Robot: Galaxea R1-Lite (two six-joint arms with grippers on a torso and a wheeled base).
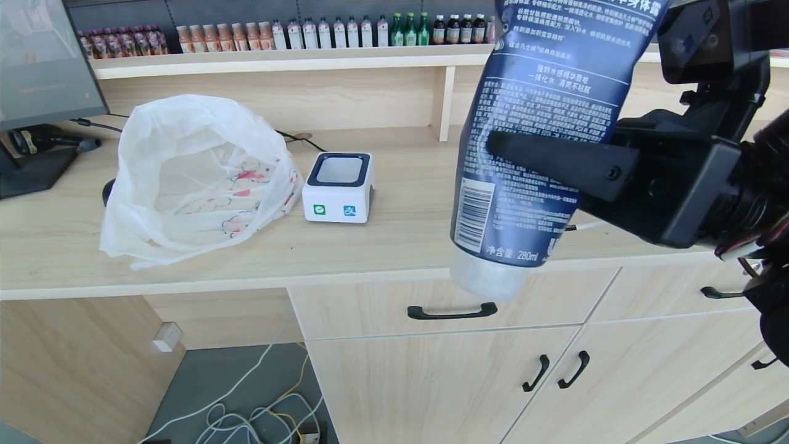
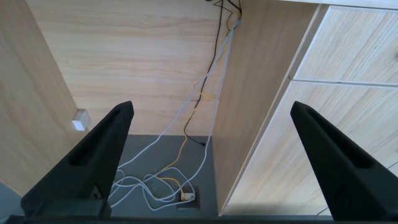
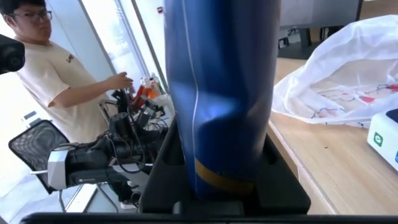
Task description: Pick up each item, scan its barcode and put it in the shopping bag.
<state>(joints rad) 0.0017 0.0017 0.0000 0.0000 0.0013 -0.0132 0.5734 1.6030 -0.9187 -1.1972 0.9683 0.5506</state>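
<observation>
**Blue tube hanging cap-down in right gripper, at the counter edge**

We are seeing a long wooden counter (image 1: 394, 246) running across the head view. A cabinet (image 1: 382, 382) of drawers and doors is sitting under its right part, and a bottle shelf (image 1: 290, 55) is lining the wall behind. A monitor (image 1: 43, 55) is standing at the far left. The white shopping bag (image 1: 197, 179) is lying on the counter's left part, mouth gaping toward us. The blue tube (image 1: 542, 92) is hanging in the air over the counter's front edge, right of the scanner (image 1: 339, 188). Its long axis is running near upright with the top leaning right. Its clear cap (image 1: 487, 280) is pointing down, and the barcode (image 1: 474, 213) is facing the head camera. The right gripper (image 1: 524, 154) is clamping the tube across its middle. The small white scanner is sitting just beside the bag, window up. The left gripper (image 2: 217, 162) is hanging low, fingers spread wide, above floor cables (image 2: 161, 180).
</observation>
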